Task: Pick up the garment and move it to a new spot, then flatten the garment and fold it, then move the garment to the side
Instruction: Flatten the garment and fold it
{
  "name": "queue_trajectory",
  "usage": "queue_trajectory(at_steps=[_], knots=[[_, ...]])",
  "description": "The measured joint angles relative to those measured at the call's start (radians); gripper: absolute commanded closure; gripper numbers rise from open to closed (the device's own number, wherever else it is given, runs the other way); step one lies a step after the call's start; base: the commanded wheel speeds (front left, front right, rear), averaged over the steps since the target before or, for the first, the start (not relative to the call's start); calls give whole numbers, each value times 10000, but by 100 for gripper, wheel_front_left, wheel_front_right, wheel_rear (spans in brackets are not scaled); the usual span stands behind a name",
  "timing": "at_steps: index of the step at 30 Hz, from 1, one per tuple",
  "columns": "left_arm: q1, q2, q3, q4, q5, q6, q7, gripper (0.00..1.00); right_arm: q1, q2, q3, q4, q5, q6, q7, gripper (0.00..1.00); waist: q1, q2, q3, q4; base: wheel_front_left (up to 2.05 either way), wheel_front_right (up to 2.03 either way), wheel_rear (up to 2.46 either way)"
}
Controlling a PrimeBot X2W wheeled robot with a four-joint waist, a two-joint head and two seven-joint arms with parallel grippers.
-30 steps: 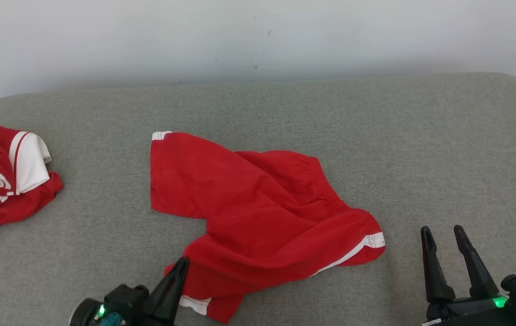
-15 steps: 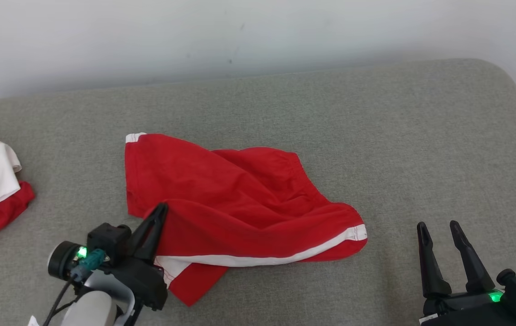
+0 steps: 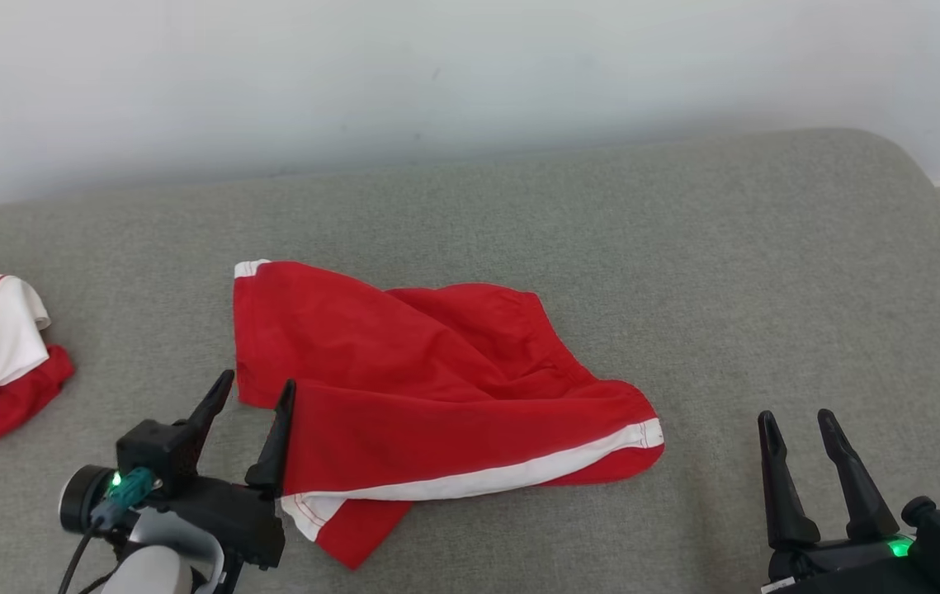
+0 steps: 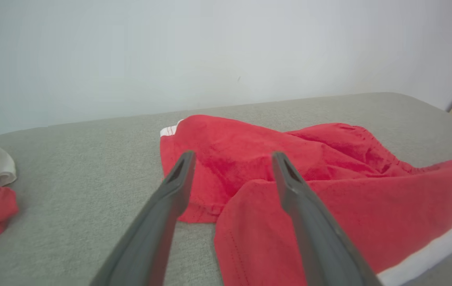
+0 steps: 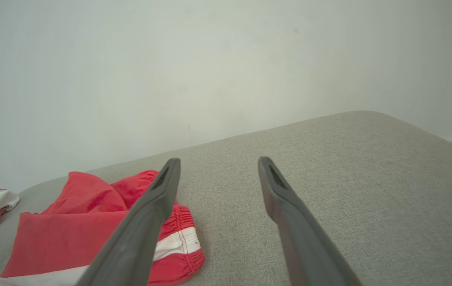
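on grey cushion (image 3: 684,247), centre: red shorts (image 3: 436,388) lie half folded | 9 o'clock, at their edge: left gripper (image 3: 257,381), fingers spread, empty | 3 o'clock, well apart: right gripper (image 3: 795,415), fingers spread, empty

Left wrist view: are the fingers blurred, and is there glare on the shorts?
Left wrist view: the fingers go soft toward the bottom edge; the shorts look clear, with no glare and even light. Head view: sharp and evenly lit, shadows only faint.

Soft matt cloth garment (image 3: 436,388) on a coarse-woven matt fabric cushion (image 3: 684,247); smooth matt painted wall (image 3: 470,74).
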Motion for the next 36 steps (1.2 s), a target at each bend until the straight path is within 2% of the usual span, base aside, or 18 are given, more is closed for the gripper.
queue_trajectory(at_steps=[15,21,25,36], knots=[[2757,-617,1935,-3835,930,303,0,0,399,19,-81,-410,-238,0,0,0,-2,-1,-762,811,0,0,0],[3707,-815,2332,-4554,1181,316,0,0,575,-50,-50,-460,-391,0,0,0,-2,-1,-963,1062,0,0,0],[4428,-943,2470,-4859,1402,477,0,0,774,-163,-138,-495,-548,0,0,0,-2,-1,-1063,1193,0,0,0],[4756,-1060,2487,-4755,1542,416,0,0,1226,-90,-454,-426,-986,2,0,0,-1,-1,-1210,1281,0,0,0]])
